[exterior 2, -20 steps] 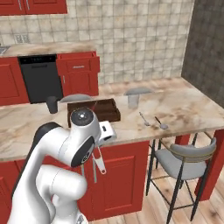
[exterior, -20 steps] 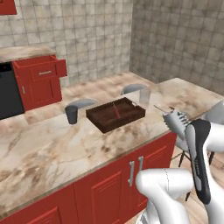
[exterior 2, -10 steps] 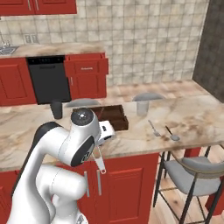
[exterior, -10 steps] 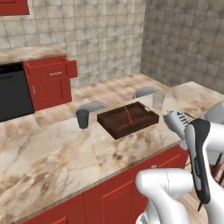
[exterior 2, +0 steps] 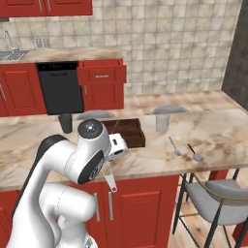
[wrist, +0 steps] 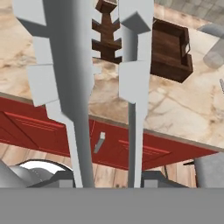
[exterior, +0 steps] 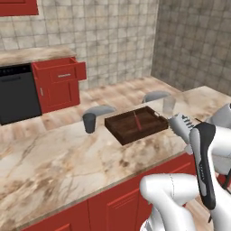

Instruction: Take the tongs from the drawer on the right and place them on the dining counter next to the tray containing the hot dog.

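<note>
The silver-grey tongs (wrist: 70, 65) run up from my gripper (wrist: 108, 176), which is shut on their lower part. Their two flat scalloped arms point toward the dark brown tray (wrist: 168, 48). In the left base view the ridged tongs tip (exterior: 180, 126) hovers above the front edge of the dining counter (exterior: 54, 158), just right of the tray (exterior: 151, 127), which holds the hot dog (exterior: 136, 121). In the right base view the tongs' other end (exterior 2: 111, 181) hangs below my hand, in front of the tray (exterior 2: 128, 131). The red drawer (exterior: 61, 72) stands open across the kitchen.
A dark grey cup (exterior: 89, 122) stands left of the tray and a clear glass (exterior: 168, 104) behind its right end. A fork (exterior 2: 174, 145) and a spoon (exterior 2: 196, 154) lie further right. A grey stool (exterior 2: 213, 193) sits under the counter's right end. A black dishwasher (exterior 2: 60, 87) stands beside the drawer.
The whole picture has shifted, so the base has turned left and moved a little closer to the dining counter. The tongs stay in my grip the same way.
</note>
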Motion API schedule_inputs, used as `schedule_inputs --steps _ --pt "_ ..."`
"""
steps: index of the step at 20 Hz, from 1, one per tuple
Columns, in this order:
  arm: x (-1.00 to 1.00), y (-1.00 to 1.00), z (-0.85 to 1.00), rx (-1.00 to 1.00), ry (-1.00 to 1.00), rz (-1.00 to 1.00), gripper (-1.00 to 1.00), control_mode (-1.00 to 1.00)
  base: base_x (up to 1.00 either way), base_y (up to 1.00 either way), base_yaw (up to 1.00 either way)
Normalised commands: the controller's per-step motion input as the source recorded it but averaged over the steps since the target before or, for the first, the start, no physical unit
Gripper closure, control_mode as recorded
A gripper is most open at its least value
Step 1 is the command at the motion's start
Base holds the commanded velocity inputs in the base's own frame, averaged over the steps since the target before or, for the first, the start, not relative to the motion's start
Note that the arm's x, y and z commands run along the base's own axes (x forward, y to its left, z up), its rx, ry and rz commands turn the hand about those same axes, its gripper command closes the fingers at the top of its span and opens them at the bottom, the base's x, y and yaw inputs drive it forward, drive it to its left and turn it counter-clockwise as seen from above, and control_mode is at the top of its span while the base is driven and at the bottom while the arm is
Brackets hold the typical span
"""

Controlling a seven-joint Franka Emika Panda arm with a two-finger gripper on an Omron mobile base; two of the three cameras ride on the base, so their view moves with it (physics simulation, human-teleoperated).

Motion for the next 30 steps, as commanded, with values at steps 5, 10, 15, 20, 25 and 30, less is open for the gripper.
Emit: schedule_inputs --steps 5,10,15,20,25,30 --pt "0.04 -0.09 0.0 0.01 0.01 0.0 1.0 -1.0 0.19 -0.11 0.02" --pt "0.38 -0.11 0.02 0.07 0.02 0.01 1.0 -1.0 0.0 0.0 0.0" --pt "0.28 0.58 0.1 0.19 0.0 0.0 1.0 -1.0 0.0 0.0 0.0" --pt "0.31 1.0 0.02 0.07 0.0 -0.04 1.0 -1.0 0.0 0.0 0.0" --pt "0.33 0.99 0.0 0.01 0.0 -0.1 1.0 -1.0 0.0 0.0 0.0" --pt "0.31 0.72 0.0 0.0 0.16 -0.21 1.0 -1.0 0.0 0.0 0.0"
